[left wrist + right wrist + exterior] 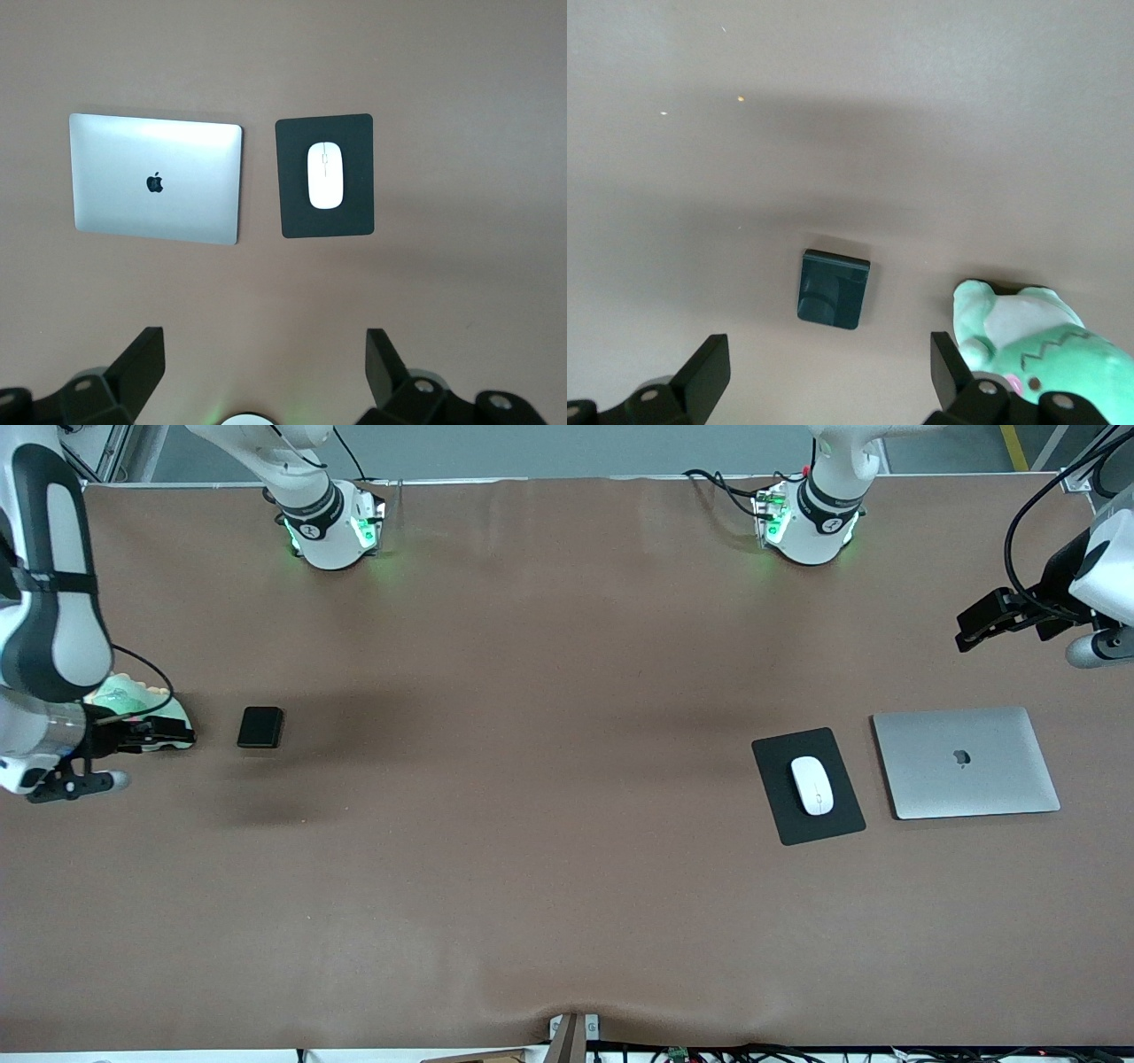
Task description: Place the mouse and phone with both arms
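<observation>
1. I see the mouse (811, 785) lying on a black mouse pad (807, 785) on the brown counter (532, 824), toward the left arm's end.
2. Just beside the pad, closer still to that end, lies a closed silver laptop (966, 763); pad and laptop do not touch.
3. My left jaws (979, 627) hang in the air over bare counter at the left arm's end, above the stretch between the laptop and the robots' bases. They stand wide apart and hold nothing.
4. In the left wrist view the mouse (325, 175) sits mid-pad (324, 175), well clear of the two fingers (137, 365), with the laptop (156, 178) alongside.
5. The phone (260, 727) lies flat on the counter toward the right arm's end, well apart from the mouse.
6. My right jaws (164, 732) are well up in the air at that end, over a green plush toy (133, 701) that lies beside the phone. They are spread wide and empty.
7. In the right wrist view the phone (833, 289) rests on bare cloth between the lines of the two fingers (700, 376) but apart from them, and the plush (1032, 341) lies near one finger.
</observation>
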You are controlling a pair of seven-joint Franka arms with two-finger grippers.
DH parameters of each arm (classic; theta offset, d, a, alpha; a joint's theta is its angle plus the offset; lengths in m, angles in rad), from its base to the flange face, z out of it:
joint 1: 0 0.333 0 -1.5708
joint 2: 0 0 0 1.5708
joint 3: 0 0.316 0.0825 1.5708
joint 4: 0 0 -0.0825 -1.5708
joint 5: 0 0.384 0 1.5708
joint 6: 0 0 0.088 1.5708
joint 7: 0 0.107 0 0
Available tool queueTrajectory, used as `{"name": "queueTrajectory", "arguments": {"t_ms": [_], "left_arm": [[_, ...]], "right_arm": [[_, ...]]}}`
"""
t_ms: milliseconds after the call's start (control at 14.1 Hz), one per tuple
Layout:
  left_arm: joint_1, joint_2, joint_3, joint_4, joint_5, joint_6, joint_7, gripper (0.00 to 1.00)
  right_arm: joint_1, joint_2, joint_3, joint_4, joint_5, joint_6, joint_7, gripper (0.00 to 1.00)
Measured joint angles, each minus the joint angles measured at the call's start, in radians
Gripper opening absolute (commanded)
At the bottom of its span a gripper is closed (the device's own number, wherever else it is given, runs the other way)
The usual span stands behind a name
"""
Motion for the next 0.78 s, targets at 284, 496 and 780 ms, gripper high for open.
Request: {"name": "queueTrajectory", "arguments": {"t_ms": [284,496,780], "left_arm": [[0.001,0.000,0.000,0.000,0.000,0.001,0.000,1.00],[0.009,0.000,0.000,0.000,0.000,0.001,0.004,1.00],[0.012,0.000,0.000,0.002,0.000,0.001,0.006,1.00]], "right_arm": [[-0.003,-0.001,0.000,0.162,-0.019,-0.183,0.000,1.00],[-0.007,-0.016,0.000,0.253,-0.019,-0.292,0.000,1.00],[-0.002,-0.051,0.013,0.347,-0.010,-0.461,0.000,1.00]]}}
